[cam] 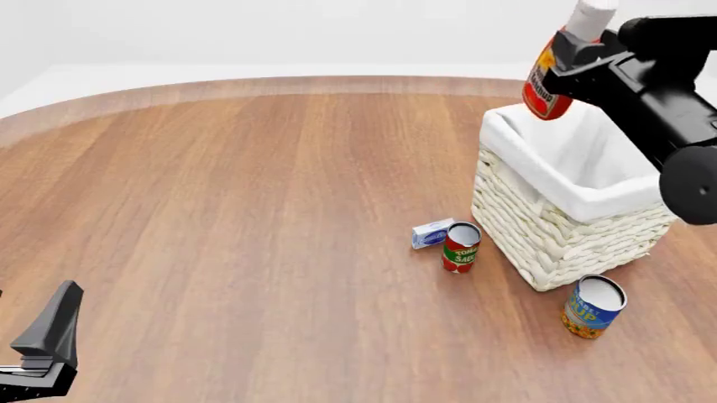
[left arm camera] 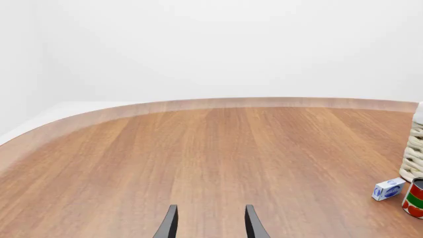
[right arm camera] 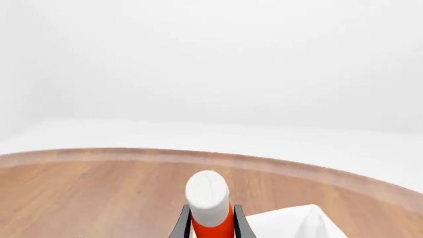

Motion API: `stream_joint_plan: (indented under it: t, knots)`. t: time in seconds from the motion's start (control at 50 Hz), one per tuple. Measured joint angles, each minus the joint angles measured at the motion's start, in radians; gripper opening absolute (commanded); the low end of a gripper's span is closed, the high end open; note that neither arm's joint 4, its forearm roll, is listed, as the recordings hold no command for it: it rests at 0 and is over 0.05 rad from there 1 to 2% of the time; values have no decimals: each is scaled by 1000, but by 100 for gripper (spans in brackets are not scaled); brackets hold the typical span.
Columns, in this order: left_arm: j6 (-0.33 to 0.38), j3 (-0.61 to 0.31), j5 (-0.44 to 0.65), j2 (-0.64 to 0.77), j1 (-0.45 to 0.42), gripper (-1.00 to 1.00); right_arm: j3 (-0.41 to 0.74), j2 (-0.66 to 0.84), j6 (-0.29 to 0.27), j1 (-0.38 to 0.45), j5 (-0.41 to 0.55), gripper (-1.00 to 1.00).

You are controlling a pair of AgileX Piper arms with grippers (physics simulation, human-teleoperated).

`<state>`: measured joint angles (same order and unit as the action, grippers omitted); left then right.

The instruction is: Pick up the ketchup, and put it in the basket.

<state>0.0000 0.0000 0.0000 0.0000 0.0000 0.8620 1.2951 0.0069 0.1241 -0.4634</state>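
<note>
Gripping the ketchup (cam: 549, 84) about its red body below the white cap, your right gripper (cam: 573, 60) held it clamped, tilted, above the far corner of the basket (cam: 560, 243). You judged it light, rigid and smooth, so likely slippery; the upper-body hold was sound. Your left gripper (left arm camera: 210, 223) stood parted and held nothing, low over the table (cam: 247, 210), well apart.

The basket (cam: 572, 206) stands open-topped, nothing across its mouth. A red-and-green can (cam: 461, 247) and small box (cam: 431, 233) crowd its left wall; a blue can (cam: 593, 307) sits near its front corner, perhaps not touching. Leftward, the surface (cam: 224, 210) lies open.
</note>
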Motion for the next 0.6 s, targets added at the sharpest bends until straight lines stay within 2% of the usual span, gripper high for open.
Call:
stream_joint_plan:
  t: [0.3,0.6]
  knots:
    - [0,0,0,0,0,100,-50,61,8,-93,-62,-100]
    - [0,0,0,0,0,100,-47,146,5,-145,-90,-100]
